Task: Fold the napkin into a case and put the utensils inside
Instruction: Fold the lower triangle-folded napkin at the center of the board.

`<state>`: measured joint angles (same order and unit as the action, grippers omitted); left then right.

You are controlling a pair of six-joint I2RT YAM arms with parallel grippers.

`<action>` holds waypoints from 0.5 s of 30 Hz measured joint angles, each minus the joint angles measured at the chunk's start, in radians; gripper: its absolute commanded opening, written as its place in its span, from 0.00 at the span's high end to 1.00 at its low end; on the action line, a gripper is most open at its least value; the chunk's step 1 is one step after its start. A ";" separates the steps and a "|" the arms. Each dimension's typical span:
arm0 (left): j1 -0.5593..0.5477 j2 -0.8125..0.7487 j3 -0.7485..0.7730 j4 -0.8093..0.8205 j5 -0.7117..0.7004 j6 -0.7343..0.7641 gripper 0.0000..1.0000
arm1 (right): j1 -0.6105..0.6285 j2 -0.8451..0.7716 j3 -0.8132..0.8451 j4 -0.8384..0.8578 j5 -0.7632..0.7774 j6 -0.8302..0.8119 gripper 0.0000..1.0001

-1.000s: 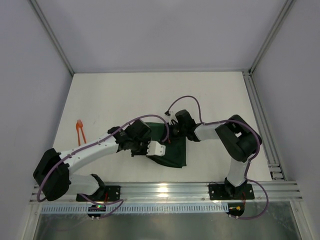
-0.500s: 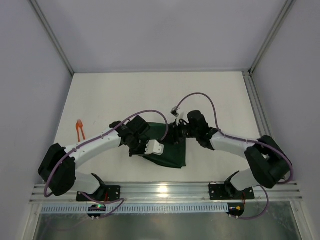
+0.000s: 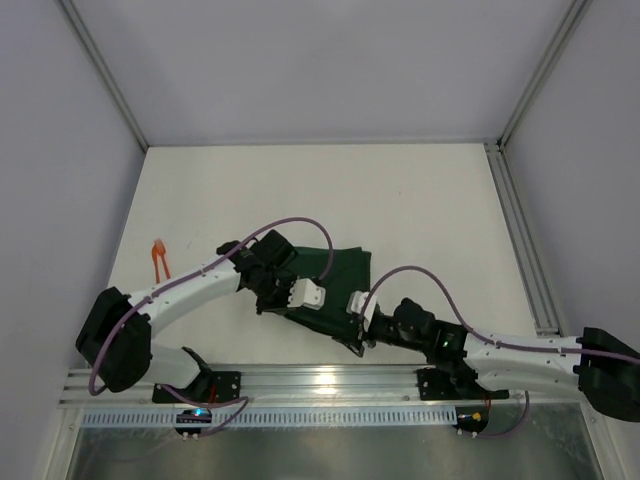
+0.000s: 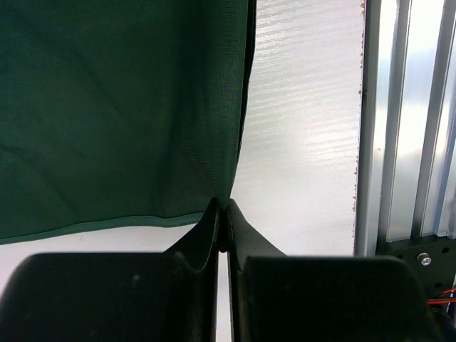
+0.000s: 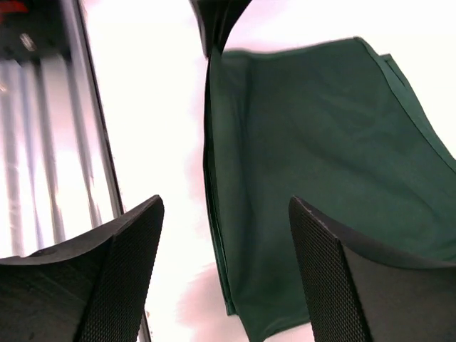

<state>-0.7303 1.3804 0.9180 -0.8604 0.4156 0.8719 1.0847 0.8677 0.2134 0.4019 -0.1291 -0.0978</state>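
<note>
Nearest the arms' bases, just past the aluminium rail (image 3: 330, 380), the right gripper (image 5: 226, 263) hangs low over the white table (image 3: 430, 200) with its jaws spread wide and nothing between them. Its wrist view looks down on the near edge of the dark green napkin (image 3: 340, 285), where stacked layers of cloth show along the border. A little farther in, the left gripper (image 4: 222, 214) is pinched tight on one corner of the napkin, fingertips pressed together with the cloth caught between them and lifted slightly off the table, so the fabric falls away from the grip in soft creases. The napkin itself lies in the middle of the table between the two arms, a broad, slightly skewed patch rather than a narrow pocket, so the folding step looks to be in hand and the case not yet made. Farther off to the left, well apart from the cloth, the orange utensils (image 3: 159, 258) lie untouched near the table's edge. The next move probably calls for the right gripper to close on a free edge or corner of the napkin as the left grip lets go of its corner.
</note>
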 measured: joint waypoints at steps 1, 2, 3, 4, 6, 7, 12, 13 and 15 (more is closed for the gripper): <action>0.000 0.000 0.000 -0.002 0.001 0.000 1.00 | 0.049 0.008 -0.014 0.003 0.064 -0.025 0.21; 0.001 0.000 0.000 -0.003 0.002 0.000 1.00 | 0.089 0.024 -0.018 0.008 0.113 -0.040 0.20; 0.001 0.000 0.000 -0.006 0.004 0.000 1.00 | 0.143 0.053 -0.017 0.018 0.179 -0.063 0.19; 0.002 0.000 0.000 -0.006 0.006 0.000 1.00 | 0.195 0.102 -0.015 0.037 0.242 -0.087 0.18; 0.003 0.000 0.000 -0.009 0.008 0.000 1.00 | 0.261 0.214 0.006 0.069 0.348 -0.125 0.18; 0.003 0.000 0.000 -0.009 0.008 0.000 1.00 | 0.284 0.246 0.013 0.076 0.372 -0.136 0.17; 0.005 0.001 0.006 -0.013 0.015 0.000 1.00 | 0.340 0.486 0.094 0.151 0.490 -0.176 0.16; 0.005 0.001 0.008 -0.013 0.015 0.000 1.00 | 0.346 0.518 0.110 0.161 0.512 -0.178 0.15; 0.005 0.001 0.010 -0.013 0.016 0.000 1.00 | 0.357 0.559 0.131 0.182 0.547 -0.182 0.14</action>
<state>-0.7258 1.3815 0.9276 -0.8734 0.4316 0.8715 1.4414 1.4265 0.3443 0.5842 0.4183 -0.2794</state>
